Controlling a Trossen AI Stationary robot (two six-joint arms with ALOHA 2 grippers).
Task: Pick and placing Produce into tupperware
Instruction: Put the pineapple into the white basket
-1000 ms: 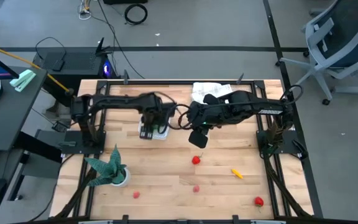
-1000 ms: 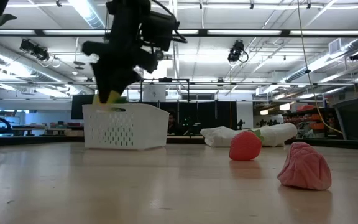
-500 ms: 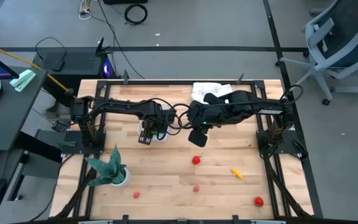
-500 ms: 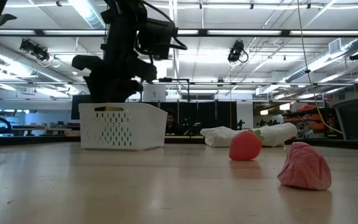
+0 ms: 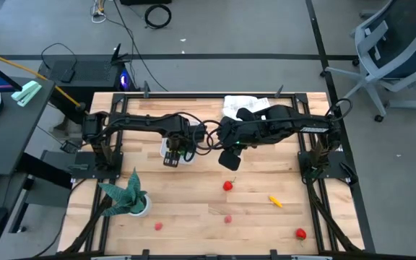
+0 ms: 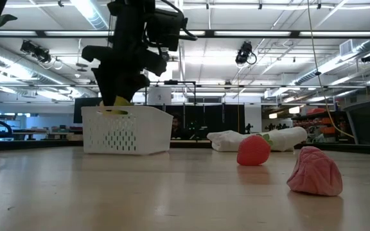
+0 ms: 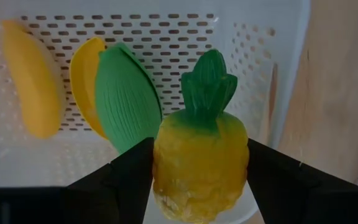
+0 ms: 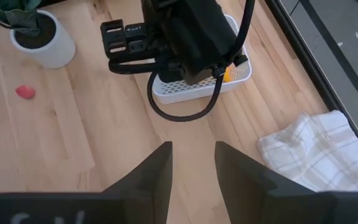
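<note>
Left gripper [image 7: 201, 186] clamps one toy pineapple [image 7: 199, 162] over the white basket [image 7: 284, 74]. Basket holds three pieces: two yellow [image 7: 33, 78], one green [image 7: 128, 99]. Right gripper [image 8: 191, 165] hangs mid-table, fingers apart, empty. Five pieces lie on the table [image 5: 193, 202].
</note>
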